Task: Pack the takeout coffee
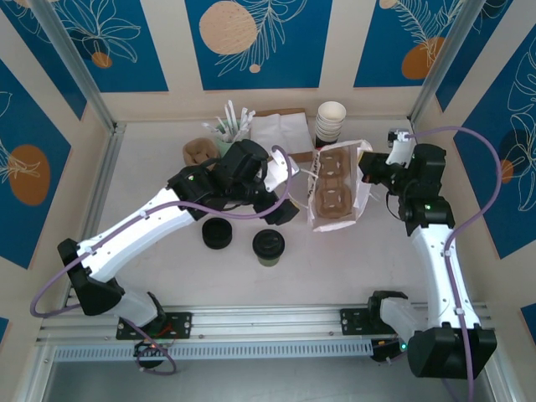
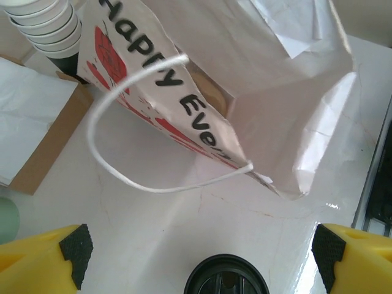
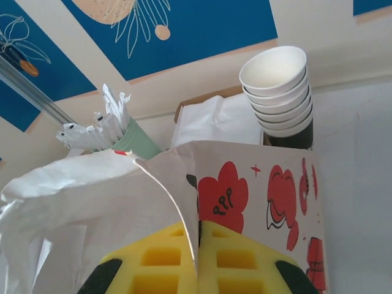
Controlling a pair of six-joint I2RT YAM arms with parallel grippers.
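The takeout coffee (image 1: 269,245) stands on the table, a short olive cup under a black lid; the lid (image 2: 226,282) also peeks in at the bottom of the left wrist view. My left gripper (image 1: 289,188) (image 2: 202,251) hangs open just beyond the cup, facing the bag, nothing between its fingers (image 2: 76,245). The white bag with red print (image 1: 335,188) (image 2: 245,79) (image 3: 257,190) stands open with a cardboard carrier inside. Its loose white handle (image 2: 122,165) droops toward the left gripper. My right gripper (image 1: 368,172) (image 3: 197,257) is shut on the bag's top edge.
A stack of loose black lids (image 1: 217,234) sits left of the coffee. At the back stand a stack of lidless white-rimmed cups (image 1: 330,121) (image 3: 278,92), a box of napkins (image 1: 280,130), a green cup of stir sticks (image 1: 230,126) (image 3: 131,138) and a brown carrier (image 1: 199,152).
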